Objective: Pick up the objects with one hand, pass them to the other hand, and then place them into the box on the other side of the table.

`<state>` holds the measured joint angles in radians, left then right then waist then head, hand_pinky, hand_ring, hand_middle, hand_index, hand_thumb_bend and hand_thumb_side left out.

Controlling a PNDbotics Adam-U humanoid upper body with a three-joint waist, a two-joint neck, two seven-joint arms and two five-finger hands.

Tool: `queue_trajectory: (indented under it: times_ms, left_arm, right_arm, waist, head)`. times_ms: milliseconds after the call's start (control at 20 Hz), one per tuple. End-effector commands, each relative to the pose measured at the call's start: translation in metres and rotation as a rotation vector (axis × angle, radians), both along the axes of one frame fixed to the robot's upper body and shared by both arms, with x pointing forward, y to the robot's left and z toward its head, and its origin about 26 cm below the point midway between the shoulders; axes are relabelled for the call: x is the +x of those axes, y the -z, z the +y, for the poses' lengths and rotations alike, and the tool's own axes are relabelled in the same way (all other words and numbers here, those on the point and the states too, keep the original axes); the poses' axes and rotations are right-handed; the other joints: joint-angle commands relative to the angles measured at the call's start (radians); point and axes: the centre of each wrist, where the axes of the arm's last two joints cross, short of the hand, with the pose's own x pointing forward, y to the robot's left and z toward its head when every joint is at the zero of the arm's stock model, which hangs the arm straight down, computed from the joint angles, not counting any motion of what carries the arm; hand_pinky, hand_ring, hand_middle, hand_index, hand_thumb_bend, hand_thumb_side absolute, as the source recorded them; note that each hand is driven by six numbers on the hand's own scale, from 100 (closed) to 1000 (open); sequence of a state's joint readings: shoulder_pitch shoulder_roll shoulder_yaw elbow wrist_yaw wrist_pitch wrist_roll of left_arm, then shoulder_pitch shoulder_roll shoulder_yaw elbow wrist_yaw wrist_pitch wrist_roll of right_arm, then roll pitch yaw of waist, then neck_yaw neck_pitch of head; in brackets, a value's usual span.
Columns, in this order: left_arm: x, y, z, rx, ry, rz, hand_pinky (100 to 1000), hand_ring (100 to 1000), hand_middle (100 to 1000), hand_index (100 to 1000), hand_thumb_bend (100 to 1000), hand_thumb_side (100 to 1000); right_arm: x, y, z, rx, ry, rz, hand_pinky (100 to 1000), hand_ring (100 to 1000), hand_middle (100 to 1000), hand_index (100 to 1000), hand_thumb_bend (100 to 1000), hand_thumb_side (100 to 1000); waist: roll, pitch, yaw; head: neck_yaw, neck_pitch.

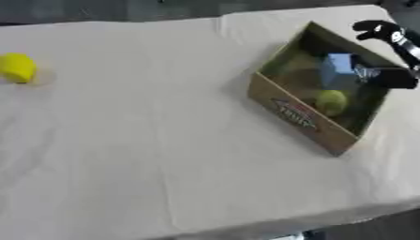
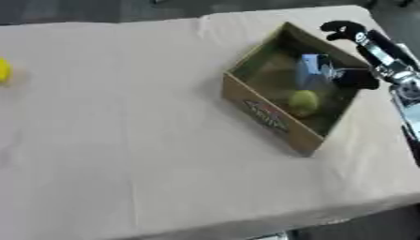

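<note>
A cardboard box (image 1: 295, 115) stands on the right side of the table. Inside it lie a green round object (image 1: 331, 101) and a blue block-shaped object (image 1: 336, 69). My right hand (image 2: 376, 49) hangs over the box's far right corner. Its fingers (image 1: 376, 29) are spread away from the thumb (image 1: 395, 78), which is right next to the blue object; I cannot tell if they touch. A yellow rounded object (image 1: 17, 68) rests alone at the table's far left edge. My left hand shows in neither view.
A beige cloth (image 1: 164, 140) covers the whole table. The table's front edge runs along the bottom of the views, and its right edge lies just past the box.
</note>
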<state>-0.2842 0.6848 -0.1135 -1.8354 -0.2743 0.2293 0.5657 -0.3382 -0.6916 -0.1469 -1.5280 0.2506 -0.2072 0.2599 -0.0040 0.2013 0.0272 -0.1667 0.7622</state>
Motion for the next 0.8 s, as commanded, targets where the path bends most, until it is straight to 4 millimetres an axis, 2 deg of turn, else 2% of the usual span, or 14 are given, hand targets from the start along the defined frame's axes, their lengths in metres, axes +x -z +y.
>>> queue_trajectory:
  times_ms: [50,300,500,800]
  left_arm:
    - [-0.001,-0.019,0.006,0.046,-0.013,-0.051,729,584,576,759,477,706]
    - [0.003,-0.040,0.008,0.106,-0.035,-0.086,735,597,587,768,493,668]
    - [0.011,-0.064,0.014,0.199,-0.070,-0.052,738,610,585,764,531,607]
    - [0.027,-0.106,0.025,0.324,-0.068,0.116,761,642,616,810,572,554]
  right_arm:
    - [-0.007,-0.032,-0.003,0.029,0.006,-0.094,1000,848,909,892,100,233]
    - [-0.018,-0.054,-0.001,0.244,-0.049,-0.162,980,813,883,870,100,431]
    - [-0.025,-0.063,-0.007,0.389,-0.073,-0.143,974,799,871,841,100,442]
    - [-0.031,-0.067,-0.011,0.474,-0.080,-0.145,968,796,867,835,100,460]
  waist:
    - [0.013,-0.004,-0.001]
    - [0.015,-0.004,-0.002]
    - [0.019,-0.006,-0.004]
    - [0.023,-0.006,-0.011]
  head:
    - [0.039,-0.010]
    - [0.145,-0.002]
    - [0.193,0.001]
    - [0.224,0.004]
